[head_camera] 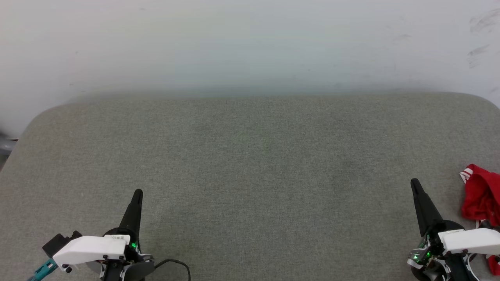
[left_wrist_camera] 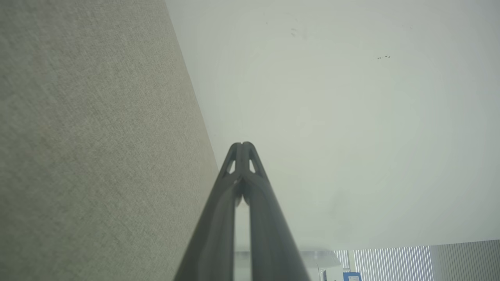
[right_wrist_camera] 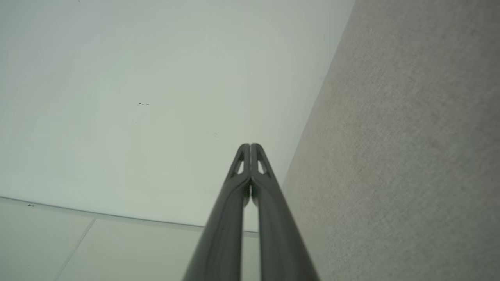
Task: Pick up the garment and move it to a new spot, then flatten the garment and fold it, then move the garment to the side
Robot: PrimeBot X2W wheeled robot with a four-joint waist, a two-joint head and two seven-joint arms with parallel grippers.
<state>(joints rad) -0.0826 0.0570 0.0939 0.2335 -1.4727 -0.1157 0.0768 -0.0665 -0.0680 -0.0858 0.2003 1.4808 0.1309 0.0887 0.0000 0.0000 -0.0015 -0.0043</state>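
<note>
Two grippers sit lowest in the head view, each with long dark fingers rising from a white wrist housing. At the lower left, the left gripper [head_camera: 138, 192] is clenched, its fingers pressed into one thin point and grasping nothing. At the lower right, the right gripper [head_camera: 415, 182] is clenched the same way and is also empty. Both wrist views confirm it: the left gripper [left_wrist_camera: 243, 146] and the right gripper [right_wrist_camera: 250, 146] each have their tips meeting, with only a narrow slit lower down between the fingers.

One thin black cable [head_camera: 176, 264] loops on the surface beside the left wrist.

Both arms are over one grey, woven-fabric counter [head_camera: 250, 156] with rounded far corners, set against a pale, lightly scuffed wall [head_camera: 250, 43].

One garment, the crumpled red shirt with a white, red-striped edge [head_camera: 479, 200], lies bunched on the counter at the far right edge of the head view (part of it is cut off by the frame). It is just beside the right wrist, and whether the two touch cannot be told. It is well apart from the left gripper.
</note>
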